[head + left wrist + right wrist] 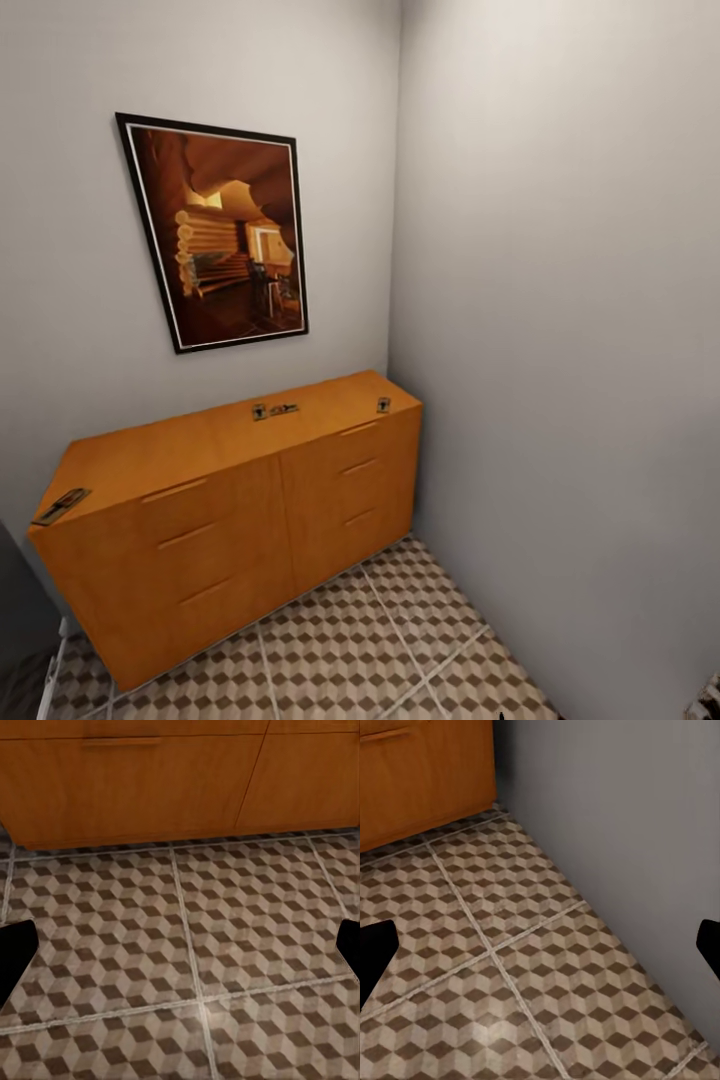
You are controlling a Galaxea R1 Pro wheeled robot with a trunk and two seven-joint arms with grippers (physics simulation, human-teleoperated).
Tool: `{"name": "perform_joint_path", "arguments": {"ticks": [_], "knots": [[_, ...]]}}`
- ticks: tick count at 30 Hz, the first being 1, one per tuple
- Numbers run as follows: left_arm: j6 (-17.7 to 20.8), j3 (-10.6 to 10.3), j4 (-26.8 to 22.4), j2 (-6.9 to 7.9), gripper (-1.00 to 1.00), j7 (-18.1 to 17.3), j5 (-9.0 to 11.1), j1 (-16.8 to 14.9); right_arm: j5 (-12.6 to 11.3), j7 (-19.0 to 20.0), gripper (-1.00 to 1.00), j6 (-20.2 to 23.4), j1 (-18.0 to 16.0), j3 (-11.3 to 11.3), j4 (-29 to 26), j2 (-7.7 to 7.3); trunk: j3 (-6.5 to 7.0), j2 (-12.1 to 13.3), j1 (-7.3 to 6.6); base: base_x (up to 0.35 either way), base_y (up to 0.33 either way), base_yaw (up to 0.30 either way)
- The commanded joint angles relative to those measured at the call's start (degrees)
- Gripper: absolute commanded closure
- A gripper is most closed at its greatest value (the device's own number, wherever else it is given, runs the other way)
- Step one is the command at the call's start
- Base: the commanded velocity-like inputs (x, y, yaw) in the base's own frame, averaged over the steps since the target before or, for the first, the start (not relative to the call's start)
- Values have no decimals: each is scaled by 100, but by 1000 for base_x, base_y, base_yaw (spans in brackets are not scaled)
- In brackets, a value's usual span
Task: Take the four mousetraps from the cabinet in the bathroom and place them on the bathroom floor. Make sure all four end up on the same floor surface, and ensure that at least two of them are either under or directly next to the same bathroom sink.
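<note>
So, four mousetraps are lying on the flat top of the cabinet [240,520]: one mousetrap [60,506] at its near left corner, two [259,411] [284,408] just beside each other near the back middle, and one [383,404] toward the far right end. That orange-brown chest is sitting in the room's corner, under a framed picture [225,235] hanging on the wall. Cube-patterned bathroom floor [380,650] is spreading out in front of it. Left gripper [180,945] is hovering over bare tiles, fingers spread wide, nothing between them. Right gripper [540,945] is likewise gaping, over tiles beside the grey wall [645,825].
</note>
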Motion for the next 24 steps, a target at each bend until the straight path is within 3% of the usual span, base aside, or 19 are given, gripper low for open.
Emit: {"name": "perform_joint_path", "arguments": {"ticks": [1,8,19,24], "knots": [[-32,-30,19,-1,-100,3,42,-11,54,-9,-100,-32,-11,-48,24,-2,10,35,-18,319,0,0],[-35,-30,19,4,-100,3,42,-11,54,-9,-100,-33,-11,-48,24,-4,136,316,-172,228,0,0],[-34,-30,18,8,-100,3,42,-11,54,-9,-100,-32,-11,-48,24,-4,333,757,-414,36,0,0],[-34,-31,21,8,-100,3,42,-11,54,-10,-100,-30,-11,-48,24,-4,333,757,-414,4,0,7]]}}
